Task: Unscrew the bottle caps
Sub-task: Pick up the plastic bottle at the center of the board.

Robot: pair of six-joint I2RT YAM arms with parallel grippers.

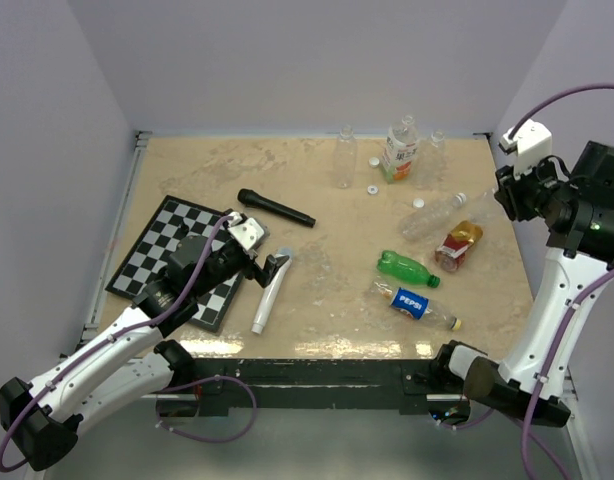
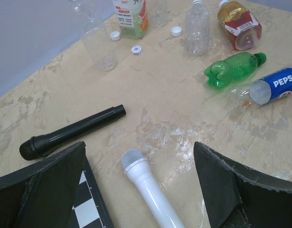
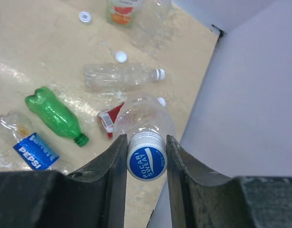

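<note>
My right gripper (image 3: 147, 159) is shut on a blue-topped bottle cap (image 3: 147, 162) that sits on a clear bottle (image 3: 143, 116). The bottle is held up off the table near the right wall, and in the top view the gripper (image 1: 500, 197) is at the table's right edge. Loose white caps (image 3: 120, 56) (image 3: 84, 16) lie on the table. A clear bottle (image 3: 117, 76) lying flat has a white cap (image 3: 159, 74) on it. My left gripper (image 2: 141, 180) is open high over a white microphone (image 2: 150, 190), touching nothing.
A green bottle (image 1: 405, 267), a Pepsi bottle (image 1: 412, 303) and a red-labelled bottle (image 1: 457, 245) lie right of centre. Three bottles stand at the back, one with an orange label (image 1: 399, 150). A black microphone (image 1: 275, 208) and a chessboard (image 1: 152, 250) are on the left.
</note>
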